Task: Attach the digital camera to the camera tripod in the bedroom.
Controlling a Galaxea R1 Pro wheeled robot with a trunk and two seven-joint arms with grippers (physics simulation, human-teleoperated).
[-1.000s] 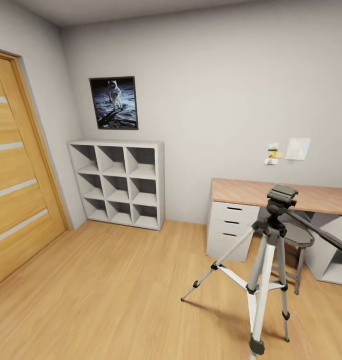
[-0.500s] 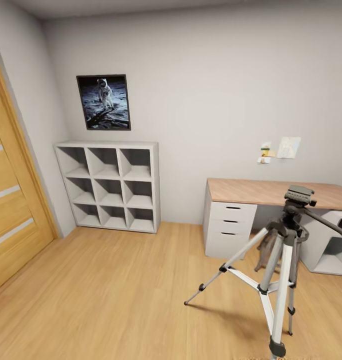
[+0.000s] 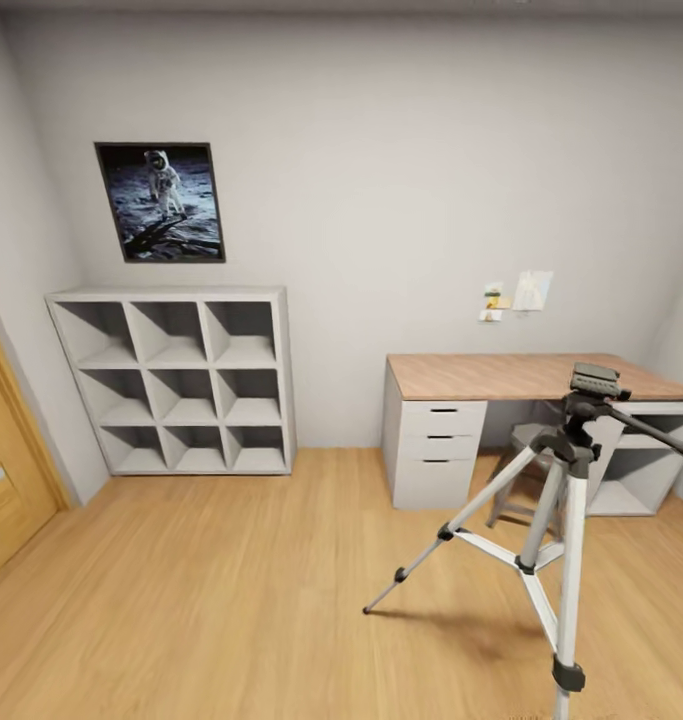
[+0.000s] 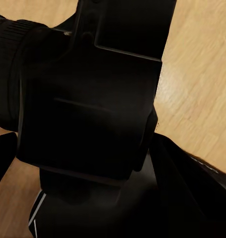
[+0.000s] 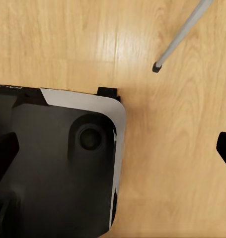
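Pale grey walls and a light wood plank floor (image 3: 211, 590) make up the bedroom seen from the head view. A strip of wooden door (image 3: 3, 470) shows at the left edge. Against the far wall stands a white cube shelf (image 3: 176, 380) with nine open compartments, and above it hangs a framed picture of an astronaut (image 3: 161, 202). To the right is a white desk with a wood-topped surface (image 3: 511, 375) and three drawers (image 3: 440, 440) at its left end; a stool (image 3: 526, 470) is tucked under it, and a few small notes (image 3: 516, 295) are pinned to the wall above.

The camera tripod (image 3: 556, 520) stands on the floor in front of the desk, at the right of the view. Its silver-grey legs are spread, with black joints and feet, and its black head (image 3: 593, 382) sits about level with the desk top, the pan handle running off to the right.

In the left wrist view the digital camera (image 4: 88, 99) is very close, a black boxy body with its lens barrel sticking out to one side, above the plank floor. It appears to sit in the left gripper's jaws, though I cannot tell how they close on it.

The right wrist view looks down on the floor, with part of the robot's black and white base (image 5: 58, 163) and one tripod leg tip (image 5: 157, 67) nearby. I cannot tell how the right jaws are set.
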